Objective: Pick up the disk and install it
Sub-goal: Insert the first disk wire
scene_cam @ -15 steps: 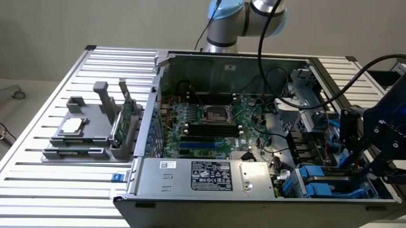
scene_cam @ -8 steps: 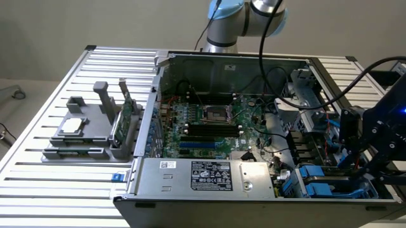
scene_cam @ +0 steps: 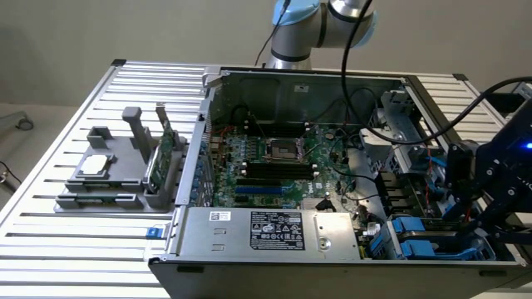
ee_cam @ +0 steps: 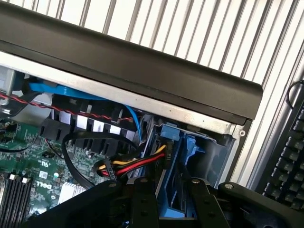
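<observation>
1. At the case's near corner, on the exterior view's right, the gripper reaches down into the drive bay.
2. Wrist view: the disk stands on edge in that bay, just inside the case wall. Its blue plastic frame shows; the metal body and label are hidden.
3. The black jaws sit on either side of the blue frame, not yet closed on it.
4. Beside the disk, a bundle of yellow, red and black wires runs to a plug, with the motherboard beyond.
5. The wrist view also shows a keyboard outside the case.
6. The exterior view shows the slatted counter, the power supply along the case's near edge, and a grey holder well apart on that view's left, with a chip on it.
</observation>
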You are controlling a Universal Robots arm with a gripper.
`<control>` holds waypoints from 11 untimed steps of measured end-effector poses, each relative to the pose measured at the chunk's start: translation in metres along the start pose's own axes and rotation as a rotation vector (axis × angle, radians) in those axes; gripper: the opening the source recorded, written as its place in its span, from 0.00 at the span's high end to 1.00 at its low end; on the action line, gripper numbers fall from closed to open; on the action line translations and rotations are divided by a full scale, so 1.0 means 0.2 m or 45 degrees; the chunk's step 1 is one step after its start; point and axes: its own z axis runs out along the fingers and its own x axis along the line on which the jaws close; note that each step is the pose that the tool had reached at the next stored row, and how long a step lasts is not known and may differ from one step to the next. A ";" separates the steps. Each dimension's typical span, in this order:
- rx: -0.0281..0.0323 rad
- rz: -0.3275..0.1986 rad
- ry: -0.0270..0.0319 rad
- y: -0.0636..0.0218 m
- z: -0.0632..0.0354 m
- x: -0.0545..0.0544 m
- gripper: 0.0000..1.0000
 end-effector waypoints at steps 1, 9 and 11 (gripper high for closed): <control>-0.0002 0.003 0.0008 0.002 0.000 0.00 0.69; -0.0054 0.013 0.0203 0.008 0.000 -0.02 0.69; -0.0071 0.014 0.0275 0.008 0.001 -0.03 0.69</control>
